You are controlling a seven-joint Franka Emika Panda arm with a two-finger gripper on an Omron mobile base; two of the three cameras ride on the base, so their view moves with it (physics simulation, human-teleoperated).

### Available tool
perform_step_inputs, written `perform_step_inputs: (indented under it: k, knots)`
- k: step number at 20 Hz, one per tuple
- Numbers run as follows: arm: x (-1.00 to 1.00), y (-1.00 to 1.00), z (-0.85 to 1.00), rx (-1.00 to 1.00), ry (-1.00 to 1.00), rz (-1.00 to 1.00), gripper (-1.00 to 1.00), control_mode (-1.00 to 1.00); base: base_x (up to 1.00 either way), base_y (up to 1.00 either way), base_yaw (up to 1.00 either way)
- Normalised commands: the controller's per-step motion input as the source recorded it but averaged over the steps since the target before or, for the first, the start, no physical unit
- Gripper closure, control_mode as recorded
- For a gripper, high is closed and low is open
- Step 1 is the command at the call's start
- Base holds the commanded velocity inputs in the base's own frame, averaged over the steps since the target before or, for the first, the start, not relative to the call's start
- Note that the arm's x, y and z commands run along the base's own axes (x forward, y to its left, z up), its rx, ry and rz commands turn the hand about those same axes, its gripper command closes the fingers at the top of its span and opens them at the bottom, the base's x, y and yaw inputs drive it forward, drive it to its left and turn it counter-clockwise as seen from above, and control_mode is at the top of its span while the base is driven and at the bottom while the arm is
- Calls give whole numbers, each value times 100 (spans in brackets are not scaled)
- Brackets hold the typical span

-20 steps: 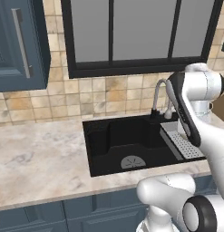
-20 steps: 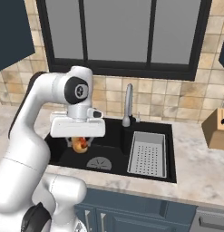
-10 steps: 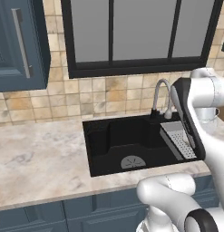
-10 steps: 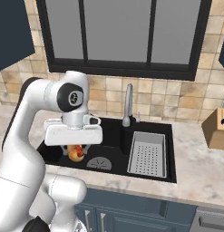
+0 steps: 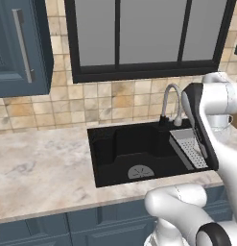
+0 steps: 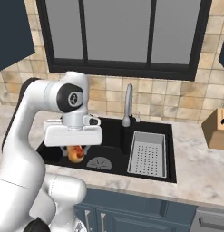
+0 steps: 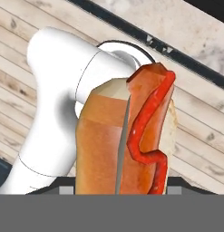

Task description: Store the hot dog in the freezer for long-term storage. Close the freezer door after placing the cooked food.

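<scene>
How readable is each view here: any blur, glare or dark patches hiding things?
Left base view: sharp, evenly lit, but the black sink swallows detail. Right base view: clear; the hot dog sits shaded under the gripper. Hand view: the hot dog looms very close, its bun faceted.

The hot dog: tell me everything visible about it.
The small orange-tan bun with a red sausage has a smooth, glossy split bun, the sausage lying along its middle with a wavy red sauce line. In the hand view it rises lengthwise from the bottom edge. In the right base view it hangs beneath the white arm's pincer, shut on it, above the black sink basin, touching nothing else.
</scene>
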Motion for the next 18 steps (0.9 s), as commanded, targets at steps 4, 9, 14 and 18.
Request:
perform_step_inputs:
  k: [4, 9, 14, 18]
  knots:
    - [-15, -2, 0, 0, 0, -2, 100, 100, -57, -16, -11]
    - [0, 0, 0, 0, 0, 0, 100, 100, -80, -28, -22]
    - [0, 0, 0, 0, 0, 0, 100, 100, -57, -42, -44]
    - [0, 0, 0, 0, 0, 0, 100, 100, -9, -52, -68]
